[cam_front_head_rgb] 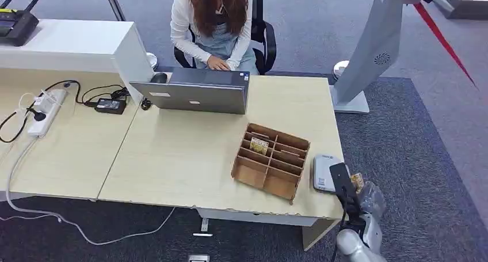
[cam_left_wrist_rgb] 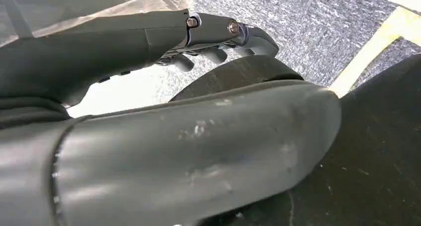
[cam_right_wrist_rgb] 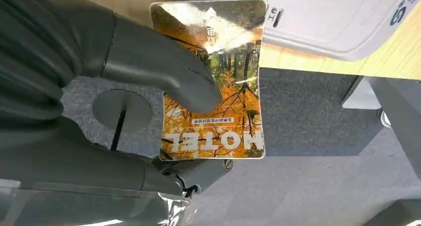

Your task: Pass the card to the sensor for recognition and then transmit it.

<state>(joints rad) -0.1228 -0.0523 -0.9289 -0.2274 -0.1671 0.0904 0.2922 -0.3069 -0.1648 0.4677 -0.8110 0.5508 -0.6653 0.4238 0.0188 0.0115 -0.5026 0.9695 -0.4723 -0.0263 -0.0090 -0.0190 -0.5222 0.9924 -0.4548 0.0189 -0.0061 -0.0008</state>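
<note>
My right hand (cam_front_head_rgb: 352, 188) hovers just off the desk's right front corner, beside the white card sensor (cam_front_head_rgb: 324, 173). It pinches an orange hotel card (cam_right_wrist_rgb: 214, 82) between the thumb (cam_right_wrist_rgb: 164, 72) and the fingers behind; the card (cam_front_head_rgb: 358, 182) shows as a small orange patch in the head view. One end of the card lies next to the sensor (cam_right_wrist_rgb: 317, 22); I cannot tell whether they touch. My left hand (cam_left_wrist_rgb: 218, 35) hangs over grey carpet with its fingers curled in, holding nothing.
A brown cardboard divider box (cam_front_head_rgb: 270, 160) with a card (cam_front_head_rgb: 259, 145) in one slot sits left of the sensor. A person (cam_front_head_rgb: 214, 26) sits behind an open laptop (cam_front_head_rgb: 195, 92). Power strip (cam_front_head_rgb: 46, 112) and cables lie at the left.
</note>
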